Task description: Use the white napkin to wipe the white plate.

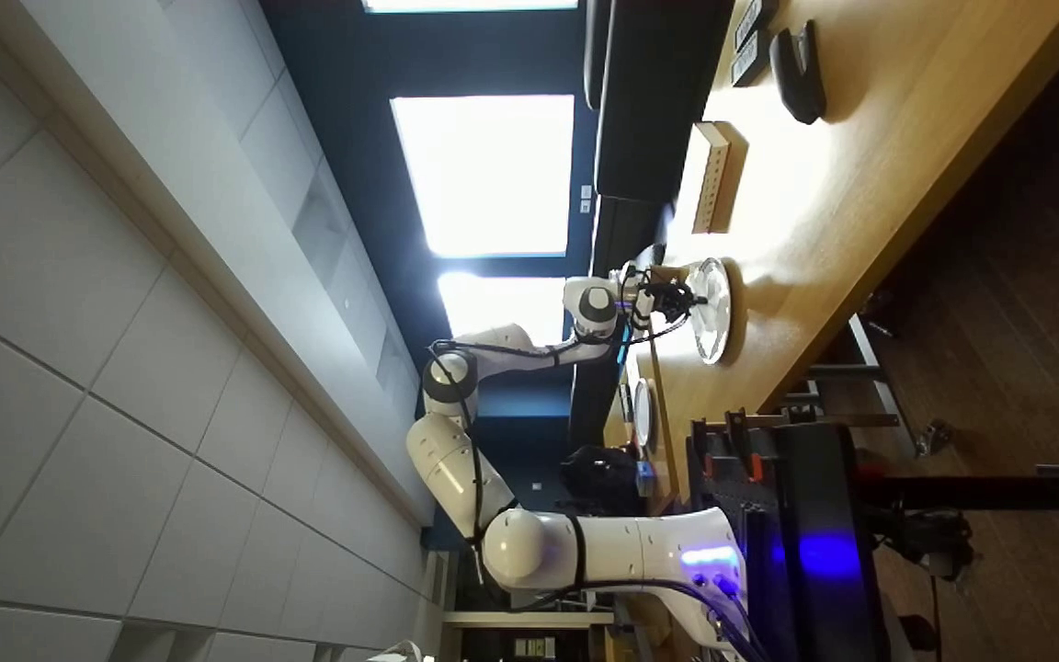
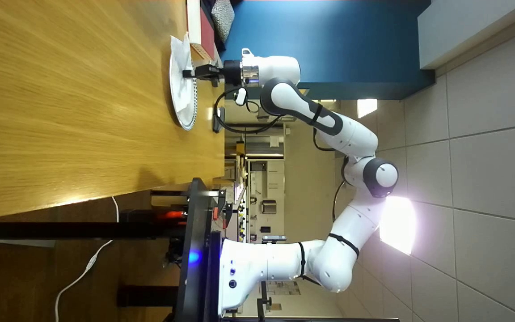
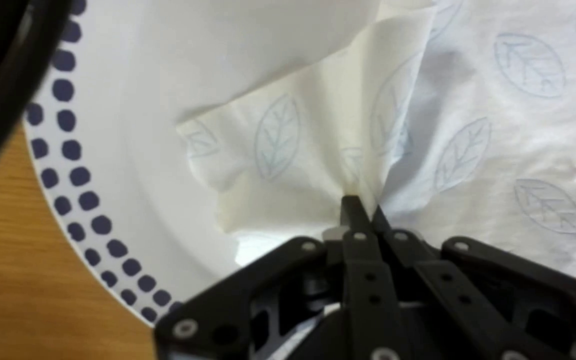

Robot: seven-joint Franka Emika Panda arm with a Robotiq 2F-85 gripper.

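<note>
The white plate [image 3: 150, 165], its rim ringed with dark blue dots, lies on the wooden table and shows in both exterior views [image 1: 721, 342] [image 2: 191, 115]. Spread over much of it is the white napkin [image 3: 278, 135], thin and creased, printed with pale leaf outlines. My gripper [image 3: 365, 210] is shut on the napkin's gathered middle, low over the plate. Folds fan out from the fingertips to both sides. In an exterior view the gripper [image 2: 187, 74] points at the plate, and part of the napkin [image 2: 178, 47] reaches the rim. Whether the fingertips touch the plate is hidden by the cloth.
Both exterior pictures are turned on their side. A cream boxy block [image 1: 711, 179] stands on the table [image 1: 847, 184] near the plate. Farther along lie a black stapler [image 1: 798, 74] and small dark boxes [image 1: 750, 57]. A black cable [image 3: 13, 75] loops beside the gripper in the wrist view.
</note>
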